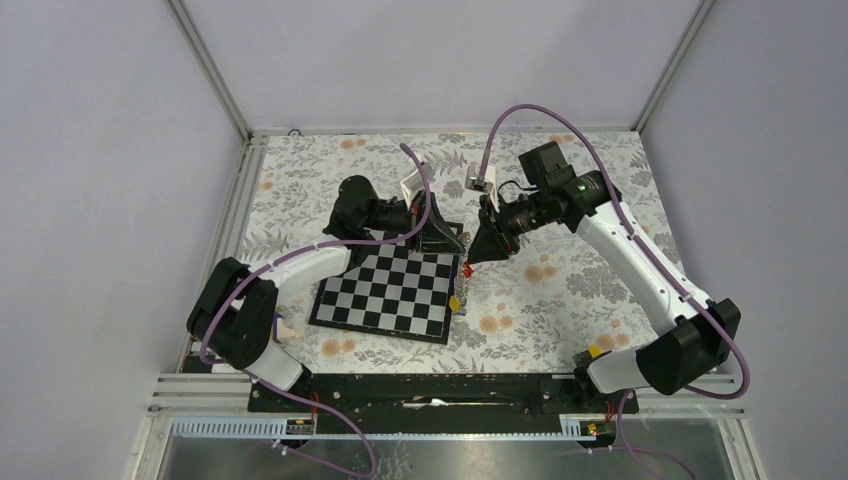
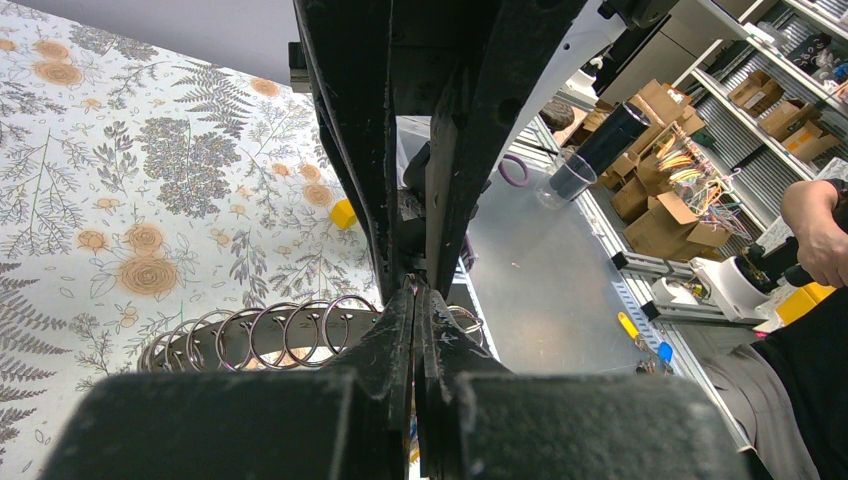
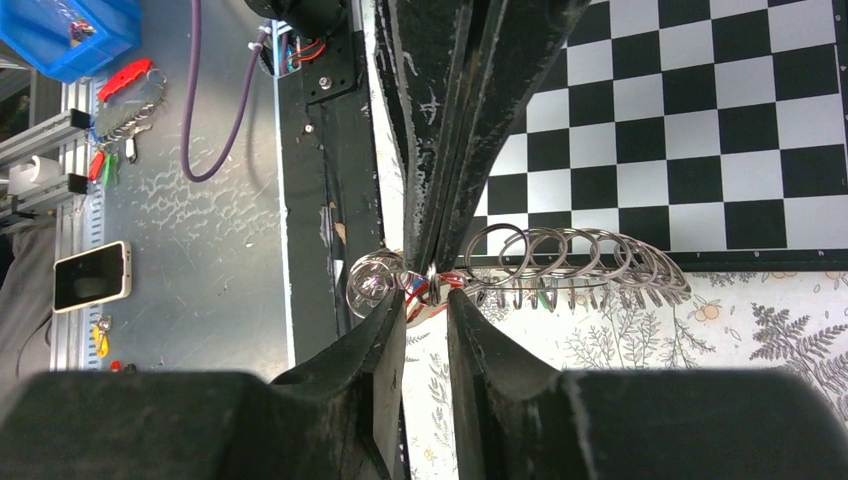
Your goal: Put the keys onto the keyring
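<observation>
My left gripper and right gripper meet tip to tip above the far right corner of the chessboard. In the left wrist view the left gripper is shut on a thin grey keyring seen edge-on. In the right wrist view that keyring stands between the right gripper's narrowly parted fingers, which are still closing, a red-tagged key near their tips. More keys with yellow and green tags lie at the board's right edge.
A row of several metal rings hangs above the board's edge, also in the left wrist view. A cluster of loose rings hangs beside the fingers. A yellow cap sits near the right base.
</observation>
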You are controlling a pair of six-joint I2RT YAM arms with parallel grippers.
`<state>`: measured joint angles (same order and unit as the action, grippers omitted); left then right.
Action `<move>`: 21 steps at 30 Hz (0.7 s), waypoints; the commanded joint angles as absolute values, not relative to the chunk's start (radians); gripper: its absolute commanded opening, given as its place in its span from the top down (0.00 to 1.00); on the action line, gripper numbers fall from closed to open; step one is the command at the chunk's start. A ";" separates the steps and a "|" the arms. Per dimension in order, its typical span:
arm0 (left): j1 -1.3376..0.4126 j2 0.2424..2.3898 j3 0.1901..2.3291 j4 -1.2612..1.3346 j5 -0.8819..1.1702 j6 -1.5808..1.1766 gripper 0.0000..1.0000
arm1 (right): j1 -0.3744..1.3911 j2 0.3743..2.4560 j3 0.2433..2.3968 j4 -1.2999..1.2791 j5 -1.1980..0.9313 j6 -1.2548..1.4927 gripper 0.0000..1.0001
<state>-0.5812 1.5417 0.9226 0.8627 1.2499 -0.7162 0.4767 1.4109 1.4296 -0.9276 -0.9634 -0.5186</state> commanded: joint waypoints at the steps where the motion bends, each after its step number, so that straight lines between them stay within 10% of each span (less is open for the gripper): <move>1: -0.582 1.532 0.925 0.935 1.257 -0.717 1.00 | 0.472 1.418 1.477 -0.904 -1.011 -0.520 0.72; 21: -0.582 1.533 0.924 0.934 1.256 -0.713 1.00 | 0.473 1.427 1.470 -0.892 -1.018 -0.509 0.92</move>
